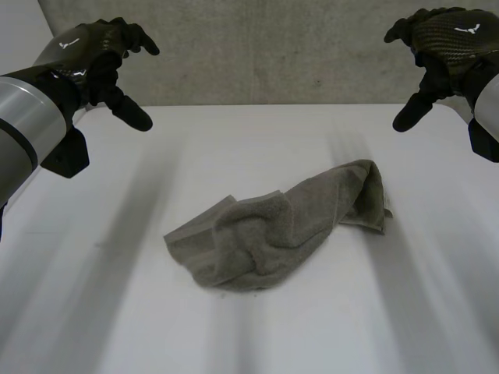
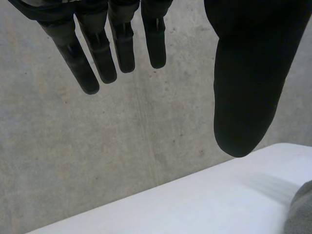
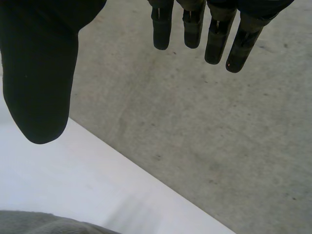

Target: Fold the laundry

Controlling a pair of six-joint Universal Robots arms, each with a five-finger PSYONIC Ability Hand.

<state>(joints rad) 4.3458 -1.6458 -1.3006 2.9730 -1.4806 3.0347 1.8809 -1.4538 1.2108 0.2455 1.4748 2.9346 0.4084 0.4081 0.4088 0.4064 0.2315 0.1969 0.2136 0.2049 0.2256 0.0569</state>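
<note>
A crumpled grey-brown towel [image 1: 284, 230] lies bunched on the white table [image 1: 117, 312], a little right of the middle. My left hand [image 1: 90, 54] hovers high above the table's far left, fingers relaxed and empty. My right hand [image 1: 444, 43] hovers high at the far right, also open and empty. Both are well away from the towel. In the left wrist view the straight fingers [image 2: 97, 48] and thumb [image 2: 246, 87] hold nothing, and a bit of towel [image 2: 300, 214] shows below the thumb. The right wrist view shows spread fingers [image 3: 214, 34], the thumb [image 3: 41, 73] and the towel's edge [image 3: 44, 224].
A grey concrete wall [image 1: 273, 47] lies beyond the table's far edge [image 1: 273, 105]. The table surface stretches bare around the towel on all sides.
</note>
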